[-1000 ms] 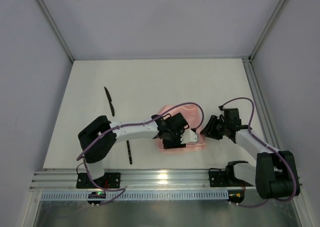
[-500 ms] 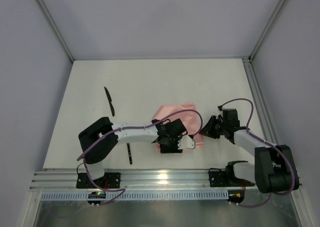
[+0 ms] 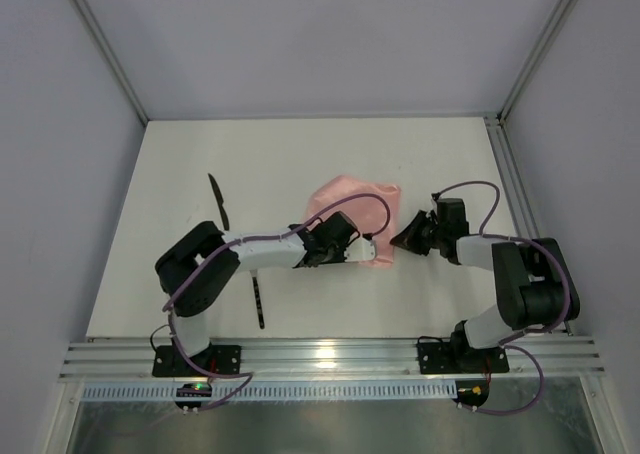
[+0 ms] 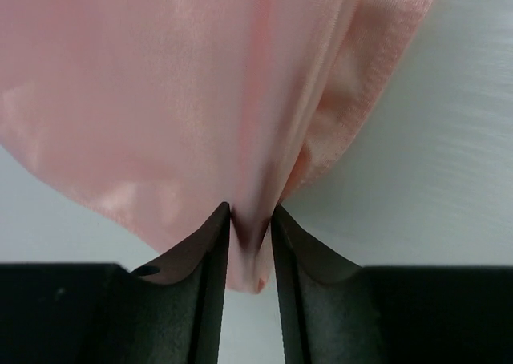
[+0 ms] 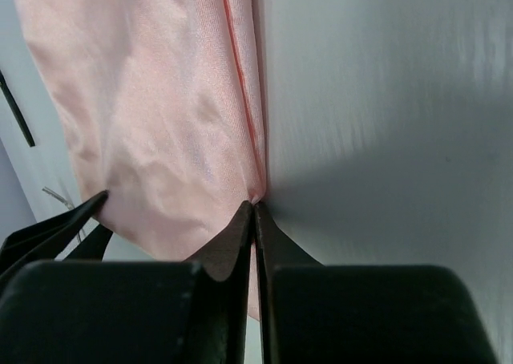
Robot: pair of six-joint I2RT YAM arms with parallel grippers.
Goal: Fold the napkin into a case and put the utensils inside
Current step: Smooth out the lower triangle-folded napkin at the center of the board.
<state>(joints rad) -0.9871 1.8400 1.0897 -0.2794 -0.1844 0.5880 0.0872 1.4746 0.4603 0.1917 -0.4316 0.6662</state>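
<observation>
The pale-pink napkin [image 3: 350, 212] lies bunched and partly folded at the table's middle. My left gripper [image 3: 347, 248] is slightly open around a fold at its near left edge; in the left wrist view the cloth [image 4: 200, 99] lies between the fingers [image 4: 210, 252]. My right gripper [image 3: 399, 240] is shut on the napkin's right edge; in the right wrist view the hemmed edge [image 5: 240, 107] runs into the closed fingertips [image 5: 240, 228]. The black knife [image 3: 218, 202] lies far left. The dark-handled fork [image 3: 259, 304] lies near the front edge. No case shape shows.
White table with a metal rail [image 3: 320, 354] along the near edge and frame posts at the sides. The left arm's purple cable [image 3: 350, 206] loops over the napkin. The knife lies beyond the left arm, the fork in front of its forearm.
Both grippers have moved away from the near edge, carrying the napkin with them. The napkin now lies farther back and is drawn out between them. Knife and fork have not moved.
</observation>
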